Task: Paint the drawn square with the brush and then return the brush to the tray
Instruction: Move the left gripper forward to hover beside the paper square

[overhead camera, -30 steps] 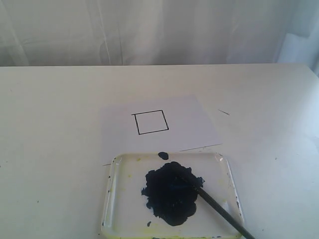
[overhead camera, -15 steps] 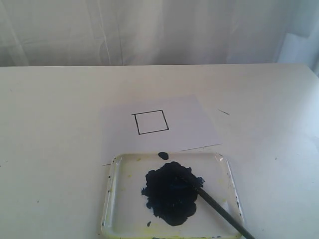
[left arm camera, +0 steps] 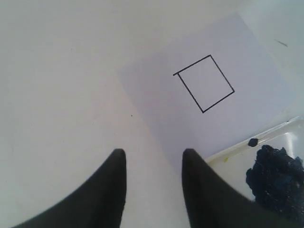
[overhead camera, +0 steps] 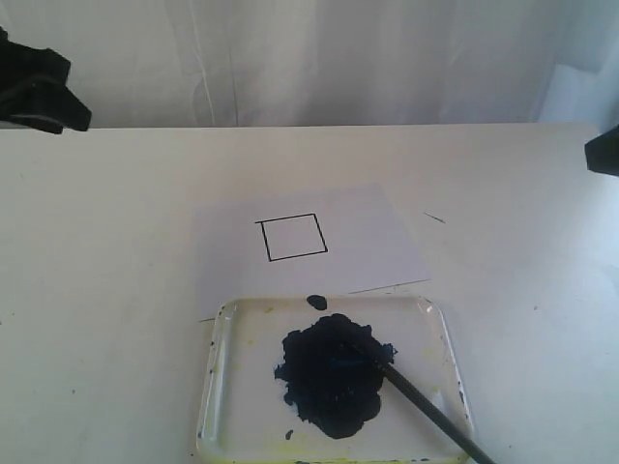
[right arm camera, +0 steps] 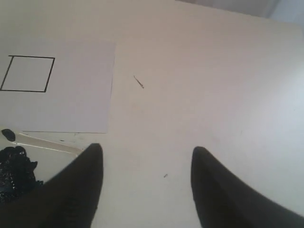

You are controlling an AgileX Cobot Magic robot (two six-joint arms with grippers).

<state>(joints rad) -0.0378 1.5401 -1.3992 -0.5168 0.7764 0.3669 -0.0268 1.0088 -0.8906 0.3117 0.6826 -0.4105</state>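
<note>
The drawn square (overhead camera: pixel 293 238) sits on a white paper sheet, its inside white; it also shows in both wrist views (left arm camera: pixel 204 84) (right arm camera: pixel 27 73). In front of the sheet lies the clear tray (overhead camera: pixel 242 387) with a dark paint blob. The brush (overhead camera: pixel 426 406) rests in it, tip in the blob, handle running off over the near right corner. My left gripper (left arm camera: pixel 154 153) hangs open over bare table beside the sheet and tray rim (left arm camera: pixel 266 133). My right gripper (right arm camera: pixel 148 148) hangs open over bare table beside the tray's rim (right arm camera: pixel 47 145). Neither holds anything.
A black part of the left arm (overhead camera: pixel 34 92) shows at the far left, and one of the right arm (overhead camera: pixel 604 150) at the right edge. A short dark mark (overhead camera: pixel 434 217) lies on the table right of the paper sheet (overhead camera: pixel 368 232). White curtain hangs behind.
Black arm parts have come into the exterior view at the far left and at the right edge. The brush, tray and paper have not moved.
</note>
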